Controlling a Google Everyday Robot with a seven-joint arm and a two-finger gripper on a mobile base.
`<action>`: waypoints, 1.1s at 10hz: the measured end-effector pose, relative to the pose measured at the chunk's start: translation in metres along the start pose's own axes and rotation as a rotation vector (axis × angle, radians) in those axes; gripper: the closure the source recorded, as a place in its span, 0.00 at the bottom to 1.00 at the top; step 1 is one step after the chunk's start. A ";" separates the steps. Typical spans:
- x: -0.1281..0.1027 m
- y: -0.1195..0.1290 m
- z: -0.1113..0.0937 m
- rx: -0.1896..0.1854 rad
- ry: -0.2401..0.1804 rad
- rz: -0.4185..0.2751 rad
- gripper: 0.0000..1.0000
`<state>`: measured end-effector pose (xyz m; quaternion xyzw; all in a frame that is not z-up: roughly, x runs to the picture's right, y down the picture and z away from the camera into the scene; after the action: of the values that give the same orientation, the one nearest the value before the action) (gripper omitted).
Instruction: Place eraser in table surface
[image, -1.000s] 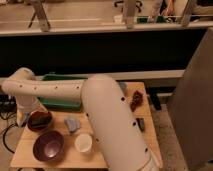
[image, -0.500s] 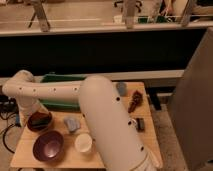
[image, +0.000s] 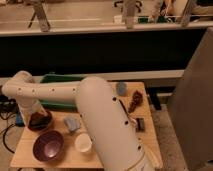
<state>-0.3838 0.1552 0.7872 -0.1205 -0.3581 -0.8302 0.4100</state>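
My white arm rises from the bottom centre, bends left over the green tray and turns down at the table's left side. My gripper (image: 36, 115) hangs at the reddish-brown bowl (image: 46, 124), its two spread fingers in view. A dark blackish shape, the eraser (image: 38, 120), shows in the bowl right under the gripper; I cannot tell whether it is held. The light tan table surface (image: 27, 159) spreads under everything.
A purple bowl (image: 48, 145) and a white cup (image: 83, 143) stand at the front left. A blue-grey object (image: 71, 123) lies beside the reddish-brown bowl. The green tray (image: 59, 79) is at the back. At the right are a grey cup (image: 121, 88), a brown object (image: 135, 101) and a small dark striped block (image: 140, 125).
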 end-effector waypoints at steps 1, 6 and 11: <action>0.000 0.001 0.001 -0.003 -0.002 0.001 0.31; 0.001 0.003 0.004 -0.016 -0.014 0.002 0.31; 0.001 0.005 0.008 -0.021 -0.028 0.000 0.31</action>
<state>-0.3814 0.1583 0.7961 -0.1364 -0.3549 -0.8321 0.4038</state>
